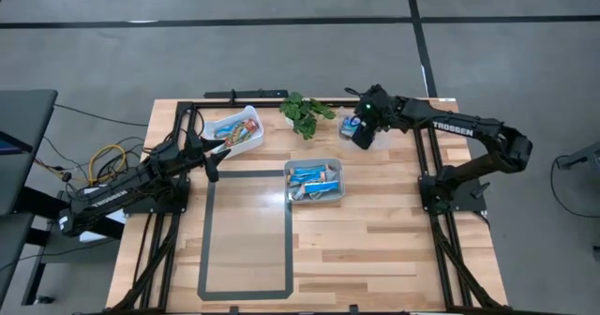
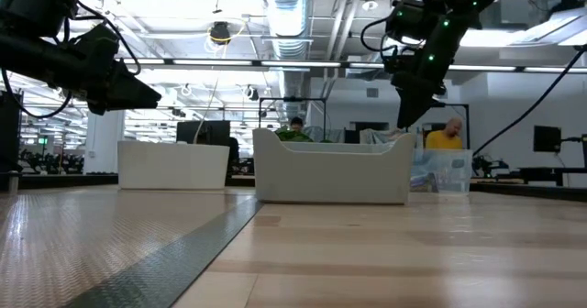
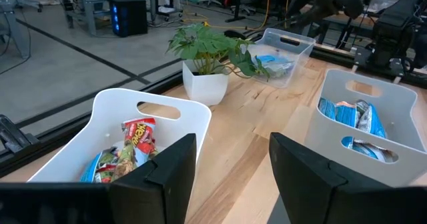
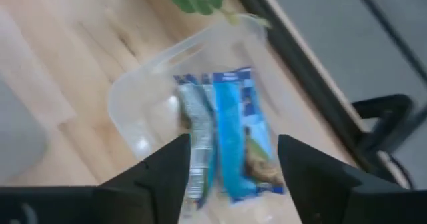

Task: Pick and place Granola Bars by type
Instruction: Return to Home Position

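Note:
The Granola Bars lie in three containers. Red and multicoloured ones [image 3: 137,144] are in a white bin [image 1: 239,130] at the far left. Blue ones [image 1: 312,178] fill a white bin [image 1: 336,168] at the table's middle. Two blue bars [image 4: 233,141] and a silver-blue one lie flat in a clear tub [image 1: 352,126] at the far right. My right gripper [image 4: 230,167] hangs open just above that tub, slanting down, with nothing between its fingers. My left gripper [image 3: 233,171] waits open and nearly level beside the far-left bin, empty.
A small green plant in a white pot [image 1: 304,112] stands between the far-left bin and the clear tub. A dark tape rectangle [image 1: 247,232] marks the near left of the table. Black frame rails [image 1: 427,174] run along both sides.

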Tool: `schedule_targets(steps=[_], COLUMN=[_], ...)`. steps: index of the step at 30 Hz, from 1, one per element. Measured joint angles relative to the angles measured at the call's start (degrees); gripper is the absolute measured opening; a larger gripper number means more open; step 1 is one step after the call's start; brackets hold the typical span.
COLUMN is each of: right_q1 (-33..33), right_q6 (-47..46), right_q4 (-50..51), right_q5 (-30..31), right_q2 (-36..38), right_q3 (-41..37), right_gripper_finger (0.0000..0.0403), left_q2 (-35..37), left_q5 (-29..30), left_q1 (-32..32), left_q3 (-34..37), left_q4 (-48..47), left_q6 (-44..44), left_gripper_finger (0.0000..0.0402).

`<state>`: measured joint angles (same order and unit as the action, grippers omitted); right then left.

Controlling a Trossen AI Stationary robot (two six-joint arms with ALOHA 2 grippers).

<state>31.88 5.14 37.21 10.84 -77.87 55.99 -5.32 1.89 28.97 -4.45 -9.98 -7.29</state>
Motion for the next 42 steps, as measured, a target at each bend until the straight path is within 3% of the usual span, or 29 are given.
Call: schedule_targets(steps=[4, 9, 17, 22, 24, 36, 42], right_q1=[-0.89, -5.23, -14.03, -18.07, -19.59, -25.5, -25.38], right_q6=[0.5, 0.99, -7.38, -25.63, -28.34, -12.64, -12.19], right_q4=[-3.0, -15.0, -24.47, -26.89, -29.52, -41.96, -44.72], right_q5=[-7.8, -16.61, -15.05, -14.96, -14.18, -14.91, -15.46], right_q2=[3.03, 15.29, 36.27, 46.3, 49.53, 65.79, 71.56], right_q3=[-1.91, -12.9, -29.03, -35.5, -38.38, -51.34, -55.0], right_gripper_finger=[0.0237, 0.0239, 0.0239, 0.0239, 0.0239, 0.024, 0.024], left_q2=[0.0, 0.0, 0.0, 0.0, 0.0, 0.0, 0.0], left_q5=[0.01, 0.02, 0.02, 0.0, 0.02, 0.02, 0.0], left_q1=[0.0, 0.0, 0.0, -0.01, 0.0, 0.0, -0.02], left_q3=[0.0, 0.0, 0.0, 0.0, 0.0, 0.0, 0.0], left_q4=[0.0, 0.0, 0.0, 0.0, 0.0, 0.0, 0.0], left_q6=[0.0, -0.02, 0.0, 0.0, 0.0, 0.0, 0.0], left_gripper_finger=[0.0183, 0.0183, 0.0183, 0.0183, 0.0183, 0.0183, 0.0183])
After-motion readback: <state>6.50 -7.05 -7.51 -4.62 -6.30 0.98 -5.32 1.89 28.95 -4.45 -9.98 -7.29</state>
